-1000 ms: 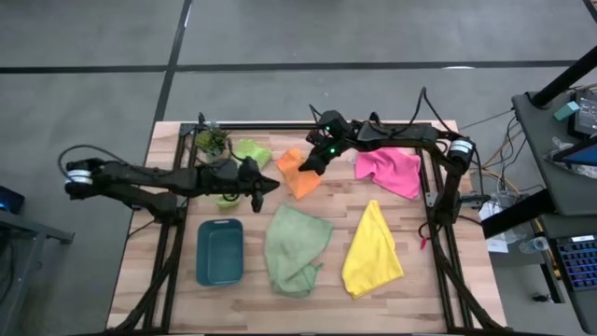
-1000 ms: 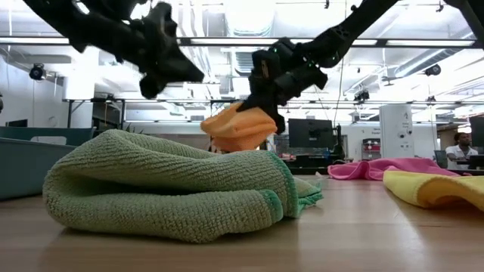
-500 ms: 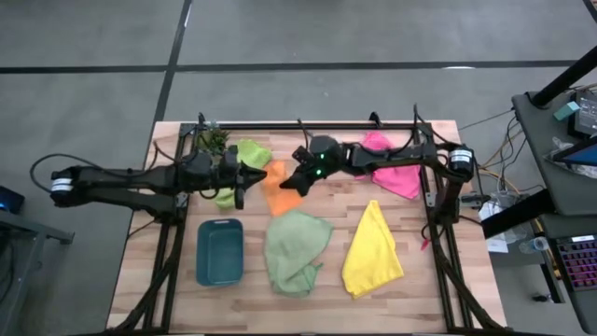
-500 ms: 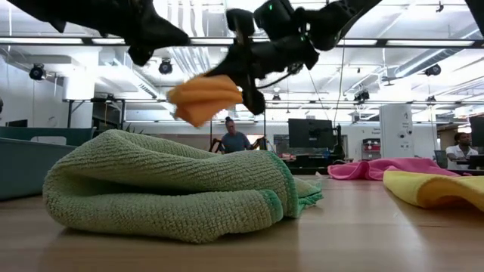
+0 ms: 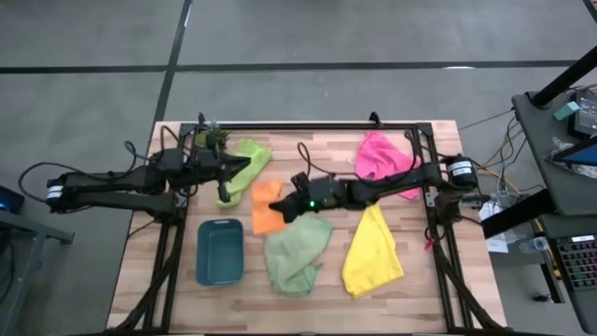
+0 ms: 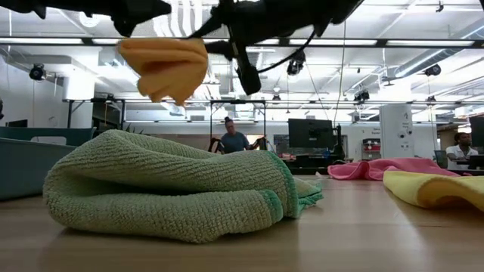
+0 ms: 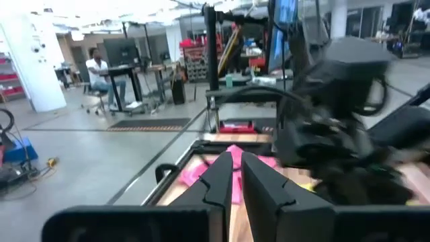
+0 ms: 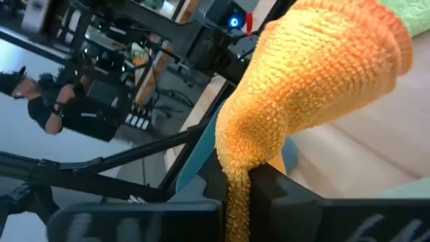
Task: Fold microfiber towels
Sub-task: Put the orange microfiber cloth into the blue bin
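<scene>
My right gripper point(image 5: 285, 205) is shut on the orange towel point(image 5: 268, 207), which hangs in the air left of centre and shows high up in the low view point(image 6: 165, 66). My left gripper point(image 5: 244, 168) hovers shut and empty over the lime green towel point(image 5: 250, 151) at the far left. The pale sage green towel point(image 5: 297, 247) lies crumpled at the near middle, the yellow towel point(image 5: 373, 250) to its right, and the pink towel point(image 5: 381, 159) at the far right. All of them rest on the table. My right gripper pinches a bunched part of the orange towel point(image 8: 236, 178) between its two fingers; several layers seem gathered there. The fingers come roughly level from the table's right, pointing left. The towel bulges out beyond the fingertips point(image 8: 316, 74), slack and lifted clear of the table.
A teal tray point(image 5: 219, 250) stands at the near left, just left of the sage towel. A small potted plant point(image 5: 213, 140) stands at the far left corner. Black frame rails point(image 5: 308, 125) run along the table's far edge and sides. People show in the room beyond.
My right gripper has carried the orange towel from the far middle toward the near edge and the table's left; the towel stays bunched and clear of the table. My left gripper has drawn back toward the table's left, over the lime green towel.
</scene>
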Robot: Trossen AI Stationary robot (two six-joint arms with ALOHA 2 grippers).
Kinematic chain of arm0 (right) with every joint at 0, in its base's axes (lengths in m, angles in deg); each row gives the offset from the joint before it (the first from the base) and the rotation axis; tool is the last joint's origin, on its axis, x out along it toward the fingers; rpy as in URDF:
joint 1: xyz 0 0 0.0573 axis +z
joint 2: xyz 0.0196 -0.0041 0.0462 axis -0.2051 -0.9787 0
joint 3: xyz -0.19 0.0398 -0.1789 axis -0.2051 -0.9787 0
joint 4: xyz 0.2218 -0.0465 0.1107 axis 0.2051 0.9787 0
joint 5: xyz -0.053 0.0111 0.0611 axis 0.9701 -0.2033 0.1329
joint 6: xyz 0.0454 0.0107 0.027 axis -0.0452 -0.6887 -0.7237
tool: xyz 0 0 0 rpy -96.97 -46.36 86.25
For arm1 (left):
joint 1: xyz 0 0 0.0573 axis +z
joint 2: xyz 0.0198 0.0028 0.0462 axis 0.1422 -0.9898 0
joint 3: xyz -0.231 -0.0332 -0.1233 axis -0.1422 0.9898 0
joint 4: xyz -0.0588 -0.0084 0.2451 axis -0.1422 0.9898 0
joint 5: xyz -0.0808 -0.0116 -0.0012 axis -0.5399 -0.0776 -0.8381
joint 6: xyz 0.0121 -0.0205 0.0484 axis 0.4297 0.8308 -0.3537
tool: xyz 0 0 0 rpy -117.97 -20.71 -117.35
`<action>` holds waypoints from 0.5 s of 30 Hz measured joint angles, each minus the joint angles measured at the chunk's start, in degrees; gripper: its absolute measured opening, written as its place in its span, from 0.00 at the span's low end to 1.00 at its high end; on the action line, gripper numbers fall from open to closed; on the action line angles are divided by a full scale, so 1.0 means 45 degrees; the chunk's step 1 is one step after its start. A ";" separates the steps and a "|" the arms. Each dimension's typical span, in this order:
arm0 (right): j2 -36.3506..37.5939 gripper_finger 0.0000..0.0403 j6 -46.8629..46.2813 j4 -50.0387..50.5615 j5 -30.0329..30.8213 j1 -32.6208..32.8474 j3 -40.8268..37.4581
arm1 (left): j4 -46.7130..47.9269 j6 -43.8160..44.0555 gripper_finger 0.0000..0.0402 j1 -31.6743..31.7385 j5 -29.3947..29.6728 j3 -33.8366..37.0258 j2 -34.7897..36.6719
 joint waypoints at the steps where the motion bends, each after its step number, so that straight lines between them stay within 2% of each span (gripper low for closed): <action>1: 0.0000 0.03 -0.0091 -0.0030 0.0457 0.0247 0.0000 | 0.0020 0.0000 0.05 -0.0019 -0.0012 0.0017 0.0162; 5: -0.0005 0.03 -0.0316 -0.0358 0.1967 0.1121 0.0000 | 0.0006 0.0005 0.05 -0.0036 -0.0314 0.0050 0.0695; 9: -0.0100 0.03 -0.0220 -0.1407 0.2698 0.1607 0.0001 | 0.0008 0.0000 0.05 -0.0036 -0.0717 0.0050 0.1066; 15: -0.1505 0.03 -0.0216 -0.1973 0.2214 0.1641 0.1260 | 0.0009 0.0001 0.05 -0.0046 -0.0746 0.0054 0.1319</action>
